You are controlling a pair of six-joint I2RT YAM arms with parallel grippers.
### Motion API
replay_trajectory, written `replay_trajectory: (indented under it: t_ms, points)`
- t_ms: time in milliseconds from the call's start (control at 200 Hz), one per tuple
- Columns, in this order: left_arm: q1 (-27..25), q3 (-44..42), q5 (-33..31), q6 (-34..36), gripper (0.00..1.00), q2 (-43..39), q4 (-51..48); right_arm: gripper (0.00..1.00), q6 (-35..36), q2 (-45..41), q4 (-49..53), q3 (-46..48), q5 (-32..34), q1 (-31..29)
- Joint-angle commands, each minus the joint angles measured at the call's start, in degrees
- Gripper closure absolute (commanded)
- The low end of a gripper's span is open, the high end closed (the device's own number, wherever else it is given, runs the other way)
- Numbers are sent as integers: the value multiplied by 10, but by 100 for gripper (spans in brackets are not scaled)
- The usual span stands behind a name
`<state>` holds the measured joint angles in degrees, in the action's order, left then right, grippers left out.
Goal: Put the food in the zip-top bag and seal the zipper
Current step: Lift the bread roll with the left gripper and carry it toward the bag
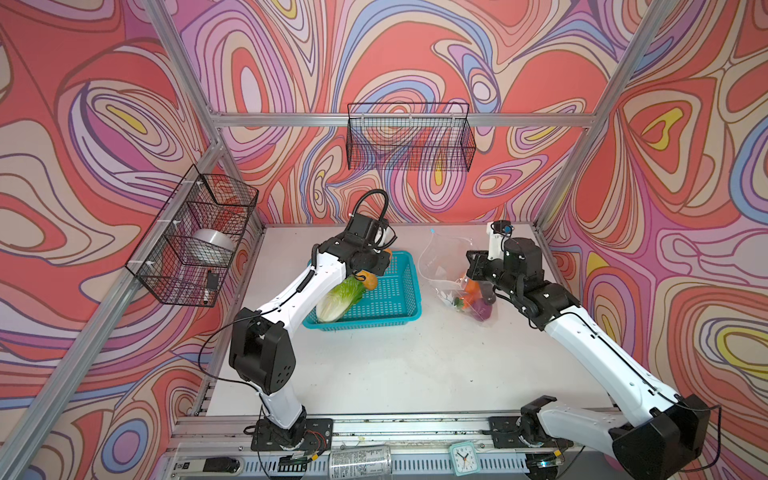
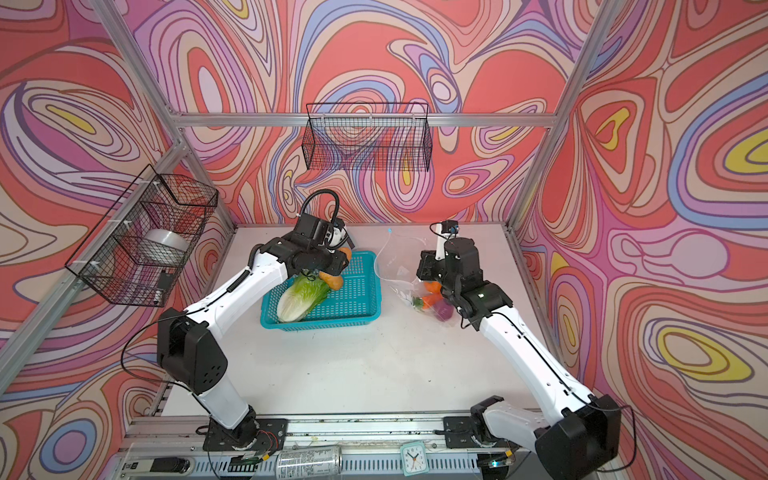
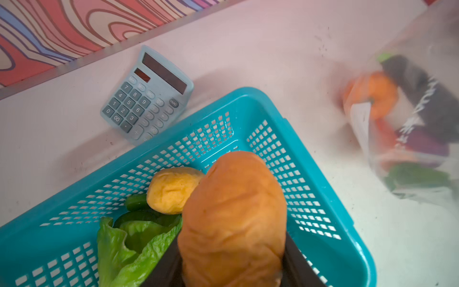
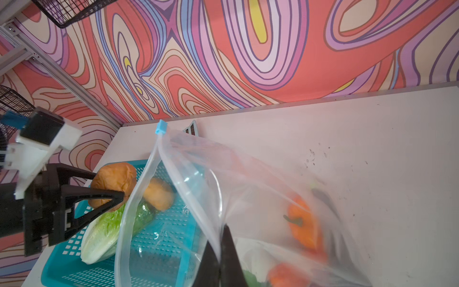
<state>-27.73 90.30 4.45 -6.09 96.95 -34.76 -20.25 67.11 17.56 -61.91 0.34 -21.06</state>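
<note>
The left gripper (image 4: 109,186) clamps a bread roll (image 3: 233,218) above the basket (image 3: 248,94), and the right gripper (image 4: 221,253) pinches tight on the rim of the bag (image 4: 198,174), slumped on the table (image 1: 374,365) just beside it.

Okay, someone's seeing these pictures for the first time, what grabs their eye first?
Probably the loud swirled wallpaper around the white table. Then the left gripper clamping a tan bread roll above the teal basket, where a napa cabbage lies. Beside it, the right gripper pinches the clear zip-top bag by its rim, orange and purple food inside.
</note>
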Motion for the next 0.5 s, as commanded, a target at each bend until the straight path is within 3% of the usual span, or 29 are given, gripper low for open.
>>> replay_trajectory:
  t_ms: [0,210,381,496]
  points:
    - [-1,5,38,-69,100,-40,58,100,-7,-14,-15,3,-6,2]
    - [-24,-21,188,-190,100,-57,240,100,-15,-21,-24,13,-6,2]
    - [-87,-34,201,-255,100,-27,341,100,-21,-22,-29,17,-10,2]
    - [-125,-35,187,-263,100,-5,381,100,-22,-24,-31,20,-10,2]
